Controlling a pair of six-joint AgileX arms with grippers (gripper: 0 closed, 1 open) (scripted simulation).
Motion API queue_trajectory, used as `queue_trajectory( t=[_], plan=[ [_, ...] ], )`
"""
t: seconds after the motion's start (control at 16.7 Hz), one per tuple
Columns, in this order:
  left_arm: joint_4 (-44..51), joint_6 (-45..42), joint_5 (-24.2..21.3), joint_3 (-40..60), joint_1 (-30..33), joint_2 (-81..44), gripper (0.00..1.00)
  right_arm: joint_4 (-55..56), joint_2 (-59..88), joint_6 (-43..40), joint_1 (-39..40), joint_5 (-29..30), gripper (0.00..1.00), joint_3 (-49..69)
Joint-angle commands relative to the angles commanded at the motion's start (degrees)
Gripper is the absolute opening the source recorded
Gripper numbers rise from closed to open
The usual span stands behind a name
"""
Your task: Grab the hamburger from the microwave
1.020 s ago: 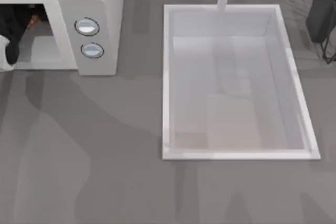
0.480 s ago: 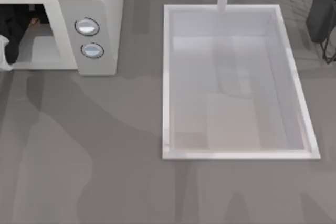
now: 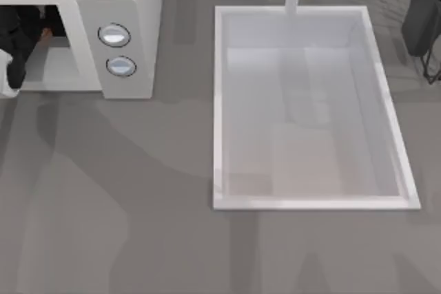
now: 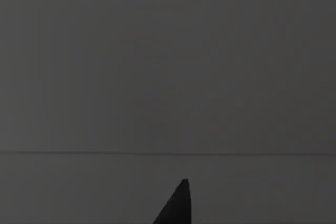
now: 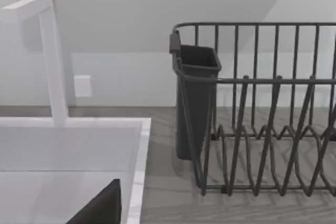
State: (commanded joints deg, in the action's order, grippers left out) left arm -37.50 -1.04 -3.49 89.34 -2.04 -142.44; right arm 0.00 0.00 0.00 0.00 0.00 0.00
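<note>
1. The hamburger (image 3: 45,33) was inside the microwave (image 3: 131,5), deep in the dark cavity at the far left of the worktop (image 3: 138,204); from the top view I saw only a small orange-brown spot of it.
2. My left pincer (image 3: 31,29) was reaching into that cavity, just beside the hamburger, with the black arm coming in over the front edge of the opening.
3. I could not tell if the left pincer was clenched on the hamburger or released, because the dark cavity hid the fingers.
4. My left wrist view was dark, with one black fingertip (image 4: 176,208) in front of a plain grey wall.
5. The microwave's two round knobs (image 3: 114,35) sat on its side panel, one above the other, to the right of the cavity.
6. The white sink basin (image 3: 219,101) lay well apart, in the middle and right part of the worktop, with a white faucet (image 5: 52,61) at its far edge.
7. My right arm (image 3: 420,12) was out of the top view; in its wrist view the dark dish rack (image 5: 262,129) with a small bin (image 5: 194,103) stood beside the sink, and I could not tell the state of the right pincer.
</note>
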Motion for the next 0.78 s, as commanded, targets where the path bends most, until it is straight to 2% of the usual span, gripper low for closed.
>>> queue_trajectory(
  t=[0.78],
  plan=[
    [14.9,4.4,13.8,-51.0,14.5,64.0,0.0,0.0,0.0,0.0,0.0,0.0,1.0,0.0]
  ],
)
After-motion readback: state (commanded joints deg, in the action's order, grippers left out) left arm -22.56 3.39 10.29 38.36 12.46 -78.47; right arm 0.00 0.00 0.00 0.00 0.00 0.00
